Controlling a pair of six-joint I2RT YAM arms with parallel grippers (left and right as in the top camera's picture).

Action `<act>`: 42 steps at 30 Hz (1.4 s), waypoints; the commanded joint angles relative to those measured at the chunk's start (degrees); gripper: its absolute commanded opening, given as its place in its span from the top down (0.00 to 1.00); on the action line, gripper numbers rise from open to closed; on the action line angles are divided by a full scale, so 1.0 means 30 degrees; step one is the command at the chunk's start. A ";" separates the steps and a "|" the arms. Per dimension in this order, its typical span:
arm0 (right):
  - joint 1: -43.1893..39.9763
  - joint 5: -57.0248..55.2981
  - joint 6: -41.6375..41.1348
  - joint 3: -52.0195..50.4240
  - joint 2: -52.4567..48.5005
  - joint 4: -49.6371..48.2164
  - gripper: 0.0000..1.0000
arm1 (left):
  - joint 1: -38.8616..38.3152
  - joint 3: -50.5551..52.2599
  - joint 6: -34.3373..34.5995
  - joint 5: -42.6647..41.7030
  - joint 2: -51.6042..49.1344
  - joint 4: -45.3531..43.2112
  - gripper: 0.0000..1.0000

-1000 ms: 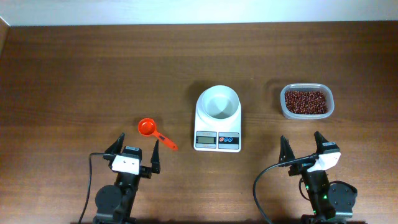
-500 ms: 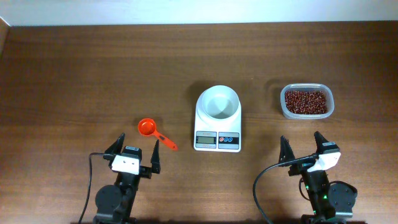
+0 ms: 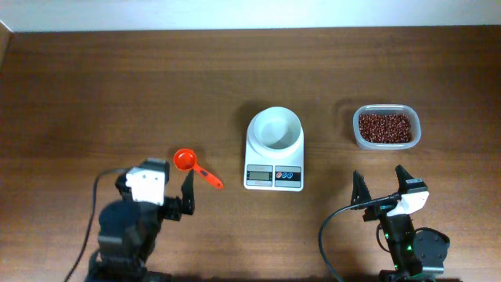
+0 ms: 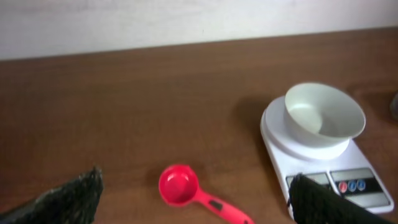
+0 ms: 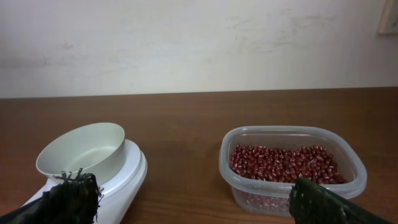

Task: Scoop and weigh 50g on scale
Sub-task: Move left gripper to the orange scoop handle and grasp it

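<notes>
White scale (image 3: 274, 163), round bowl (image 3: 275, 128) on top, grey display (image 3: 258, 176), one button red, two blue

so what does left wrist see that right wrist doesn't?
Left wrist only: the red scoop lying on the table, and the buttons on the front of the scale.
Right wrist only: the clear tub holding the beans, to the right of the scale.
Both: the scale with its empty white bowl, the wooden table and the pale wall behind it.
</notes>
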State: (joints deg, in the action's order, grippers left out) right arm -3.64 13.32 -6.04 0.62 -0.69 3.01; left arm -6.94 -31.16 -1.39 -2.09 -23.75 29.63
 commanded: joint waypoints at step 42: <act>0.0117 -0.0029 -0.0051 -0.0102 0.0095 0.0131 0.01 | 0.0087 -1.2662 1.1810 0.2273 -1.9788 0.9442 0.12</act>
State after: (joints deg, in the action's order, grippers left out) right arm -3.64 13.32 -6.04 0.62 -0.69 3.01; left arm -6.87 -68.31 30.44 4.12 -77.95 57.84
